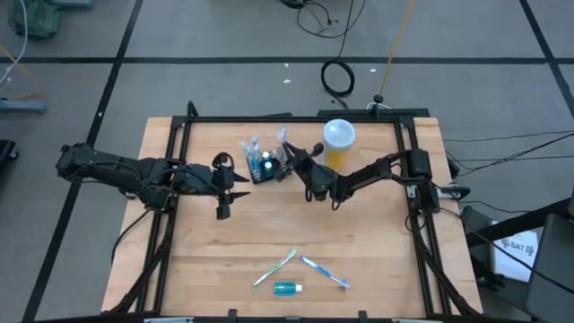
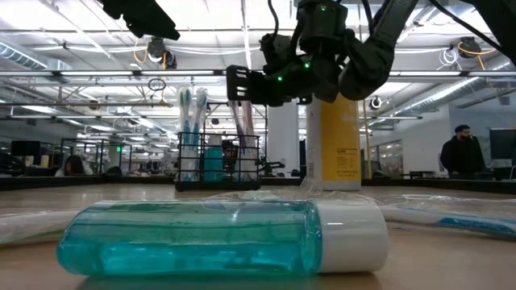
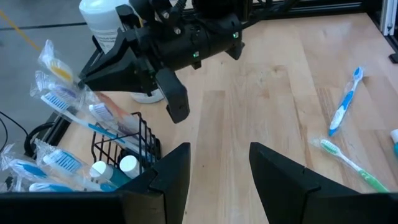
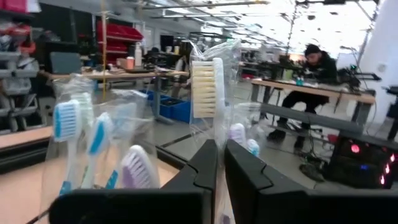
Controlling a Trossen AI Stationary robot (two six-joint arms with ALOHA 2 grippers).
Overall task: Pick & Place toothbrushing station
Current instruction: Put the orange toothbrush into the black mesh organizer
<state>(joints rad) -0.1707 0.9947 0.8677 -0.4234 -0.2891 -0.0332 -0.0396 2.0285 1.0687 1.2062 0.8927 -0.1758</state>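
Wooden table (image 1: 269, 233) is carrying everything I am working with. Nearest the front edge are lying a green toothbrush (image 1: 274, 268), a blue toothbrush (image 1: 325, 271) and a small bottle of blue mouthwash (image 1: 287, 288), all apart from each other and not yet collected. Farther in, my left gripper (image 1: 224, 208) is hovering over bare wood just left of centre, its fingers (image 3: 171, 177) standing moderately apart and holding nothing. Beyond it, near the back edge, the toothbrushing station (image 1: 265, 167) is standing upright, its bagged brushes pointing upward with heads on top, so their long axis is running roughly vertical, fanning a little. My right gripper (image 1: 293, 158) is reaching the rack's right side, its fingers (image 4: 205, 165) pinched nearly together on a wrapped toothbrush (image 4: 206, 89) whose bristle head is pointing up. I judge I am seating this brush in the rack; next I should be loosening my pinch and drawing clear without tipping the holder. Behind it is standing a white-lidded container (image 1: 338, 141)
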